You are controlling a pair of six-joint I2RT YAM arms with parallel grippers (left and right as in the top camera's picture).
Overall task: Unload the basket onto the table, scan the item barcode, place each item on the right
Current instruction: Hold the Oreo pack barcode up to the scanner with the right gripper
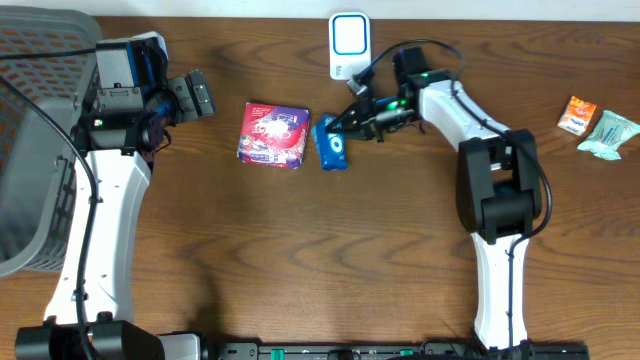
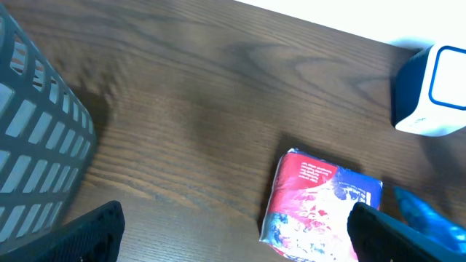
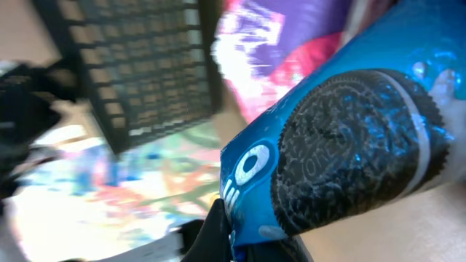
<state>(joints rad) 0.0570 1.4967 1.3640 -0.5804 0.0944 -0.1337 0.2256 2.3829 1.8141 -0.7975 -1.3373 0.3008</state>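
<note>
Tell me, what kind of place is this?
Probably a pretend shop checkout on a wooden table: there's a white scanner, a blue cookie pack and a grey basket.

Dark brown wood-grain table (image 1: 300, 250) under even light, a grey mesh basket (image 1: 30, 180) at its left edge.
</note>
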